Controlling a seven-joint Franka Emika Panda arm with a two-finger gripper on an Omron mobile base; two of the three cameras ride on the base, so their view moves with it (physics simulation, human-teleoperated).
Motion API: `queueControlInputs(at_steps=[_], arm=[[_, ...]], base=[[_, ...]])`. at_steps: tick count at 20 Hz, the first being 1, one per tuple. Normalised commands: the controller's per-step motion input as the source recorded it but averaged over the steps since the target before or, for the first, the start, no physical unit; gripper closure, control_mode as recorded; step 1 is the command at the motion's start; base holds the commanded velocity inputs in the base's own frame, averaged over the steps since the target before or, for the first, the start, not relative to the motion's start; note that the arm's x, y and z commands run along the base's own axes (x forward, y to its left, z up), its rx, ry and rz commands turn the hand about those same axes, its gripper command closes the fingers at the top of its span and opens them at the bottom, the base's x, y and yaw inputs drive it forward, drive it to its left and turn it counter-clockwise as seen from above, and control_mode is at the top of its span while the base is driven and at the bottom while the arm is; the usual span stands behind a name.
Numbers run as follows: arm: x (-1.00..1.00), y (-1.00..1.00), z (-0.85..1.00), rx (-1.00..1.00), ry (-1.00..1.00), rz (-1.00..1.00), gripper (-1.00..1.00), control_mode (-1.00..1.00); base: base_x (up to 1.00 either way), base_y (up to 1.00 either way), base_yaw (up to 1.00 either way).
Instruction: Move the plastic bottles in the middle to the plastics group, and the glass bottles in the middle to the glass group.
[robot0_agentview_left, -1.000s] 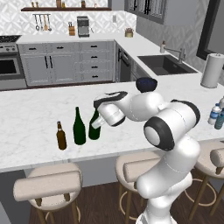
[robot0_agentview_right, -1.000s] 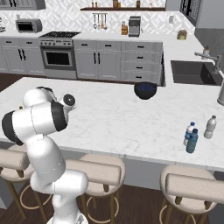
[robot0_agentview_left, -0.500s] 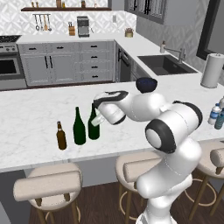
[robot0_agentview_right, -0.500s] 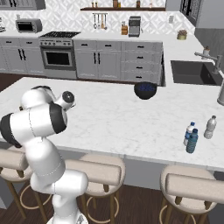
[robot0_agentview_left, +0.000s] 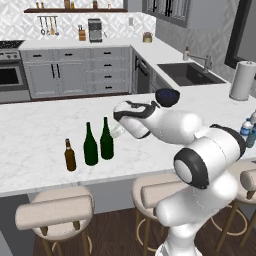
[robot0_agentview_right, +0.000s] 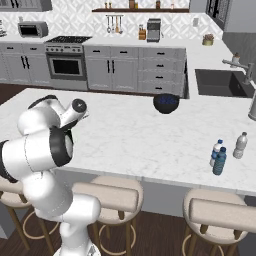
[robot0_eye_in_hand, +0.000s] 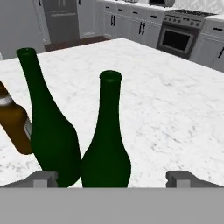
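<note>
1. Hovering just beside the green wine bottle (robot0_eye_in_hand: 106, 144), the gripper (robot0_eye_in_hand: 111, 178) has its fingers spread wide and holds nothing; the bottle stands on the counter (robot0_agentview_left: 40, 125) beyond the tips, touching or nearly touching its darker twin (robot0_eye_in_hand: 49, 127).
2. Knocking over either tall bottle is the risk if the hand swings sideways, since they crowd together.
3. The brown beer bottle (robot0_agentview_left: 70, 155) stands near the counter's front edge; open marble lies behind.
4. The plastics group (robot0_agentview_right: 226, 152) probably sits well apart, far along the counter.
</note>
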Motion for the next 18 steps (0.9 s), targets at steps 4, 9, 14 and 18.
queueControlInputs(at_steps=[4, 9, 14, 18], arm=[[-0.36, -0.56, 0.44, 0.00, 0.00, -0.04, -1.00, -1.00], [-0.57, -0.75, 0.37, 0.00, 0.00, -0.11, -1.00, -1.00], [-0.42, -0.69, 0.29, 0.00, 0.04, -0.37, -1.00, -1.00], [-0.33, -0.66, 0.38, 0.00, 0.14, -0.40, -1.00, -1.00]], base=[[0.00, 0.00, 0.00], [0.00, 0.00, 0.00], [0.00, 0.00, 0.00], [0.00, 0.00, 0.00]])
